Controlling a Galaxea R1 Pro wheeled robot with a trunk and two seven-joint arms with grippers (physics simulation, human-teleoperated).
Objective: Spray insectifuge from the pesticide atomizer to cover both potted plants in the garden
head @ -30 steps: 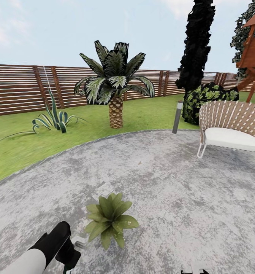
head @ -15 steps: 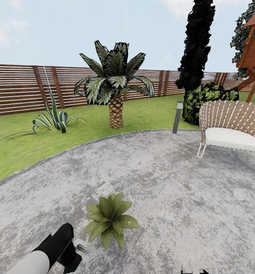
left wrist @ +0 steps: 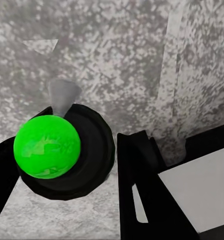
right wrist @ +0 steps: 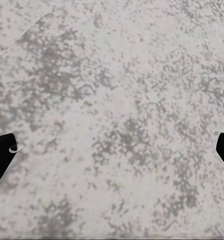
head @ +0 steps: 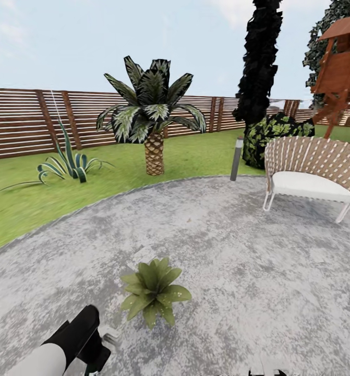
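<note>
One potted plant (head: 153, 292), a low rosette of green pointed leaves, stands on the grey paved patio (head: 237, 250) of the garden. My left gripper (head: 93, 354) is low at the near left, just short of the plant. It is shut on the pesticide atomizer (left wrist: 47, 146), which the left wrist view shows from above as a bright green round top on a dark body. The atomizer's grey nozzle (head: 110, 337) points toward the plant. Dark fingers (left wrist: 142, 170) flank the bottle. My right gripper (right wrist: 112, 155) hangs open over bare paving, its tips far apart.
A wicker chair (head: 310, 175) with a white cushion stands at the right. A grey bollard lamp (head: 237, 158) marks the patio's far edge. Beyond it on the lawn are a palm (head: 154, 122), a spiky agave (head: 66, 162), a dark tall tree (head: 258, 62) and the slatted fence (head: 18, 128).
The whole view has shifted, so the camera moved: the background slid left and the plant sits slightly higher. My left arm stayed at about the same spot in the view, the atomizer's nozzle still beside the plant.
</note>
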